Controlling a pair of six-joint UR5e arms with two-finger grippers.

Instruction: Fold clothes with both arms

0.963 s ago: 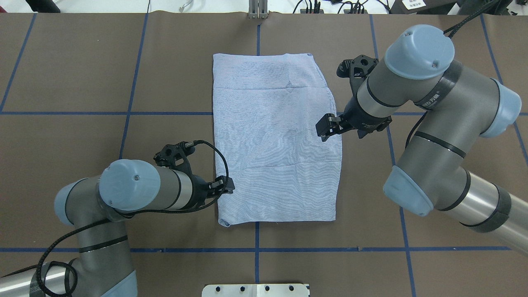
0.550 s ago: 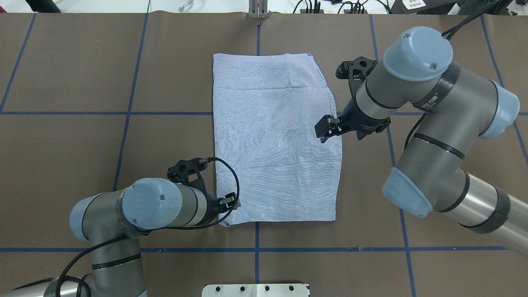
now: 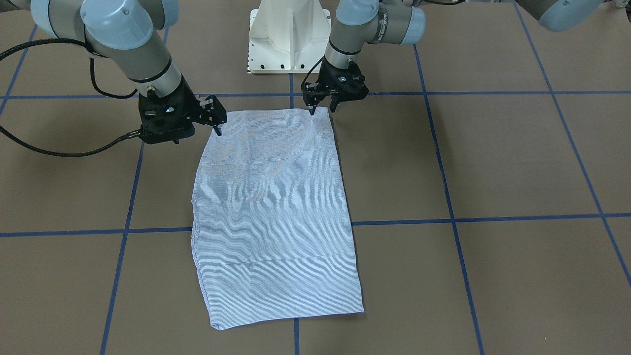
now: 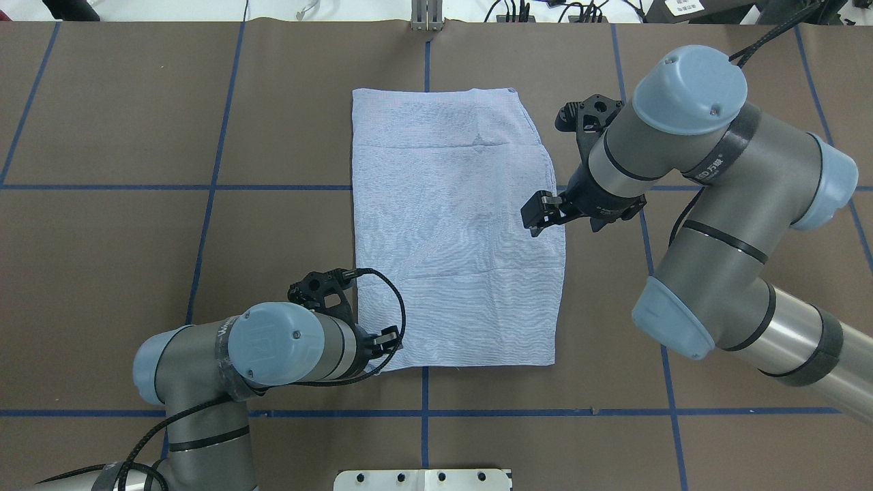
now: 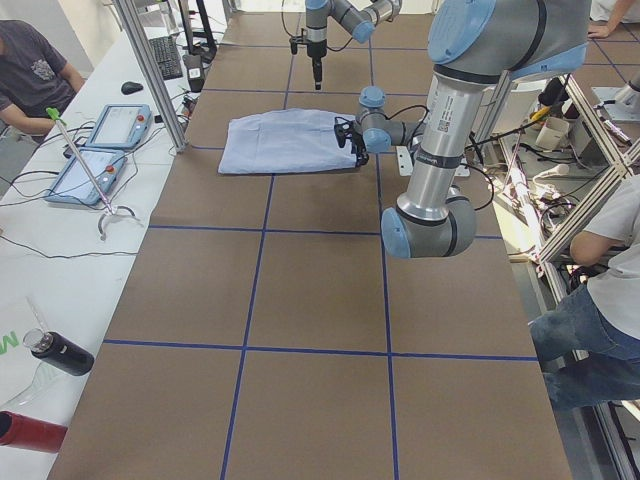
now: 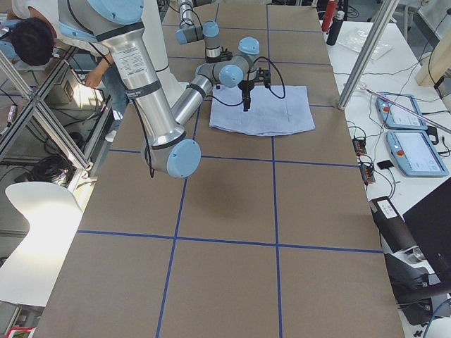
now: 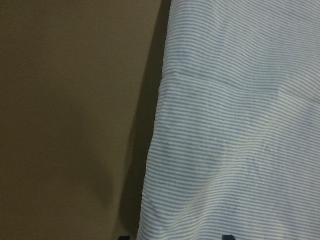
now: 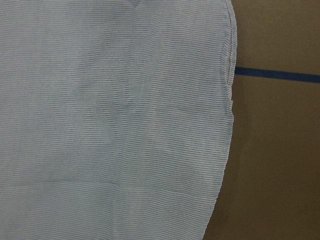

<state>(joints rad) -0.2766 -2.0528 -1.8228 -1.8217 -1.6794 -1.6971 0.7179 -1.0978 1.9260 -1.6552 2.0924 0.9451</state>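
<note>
We saw the folded striped shirt [image 4: 457, 232] lying flat at frame centre. The left gripper [image 4: 391, 339], fingers spread, was at its lower-left corner. The right gripper [image 4: 536, 215] was at its right edge; it was open and holding nothing.

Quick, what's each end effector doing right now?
Left end effector: open, at the shirt's corner, holding nothing.
Right end effector: open, holding nothing.

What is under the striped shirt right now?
The shirt lies flat on the brown table covering; the blue tape lines run in under its edges. Whatever is folded beneath the top layer, sleeves, collar or buttons, is covered and cannot be seen.
</note>
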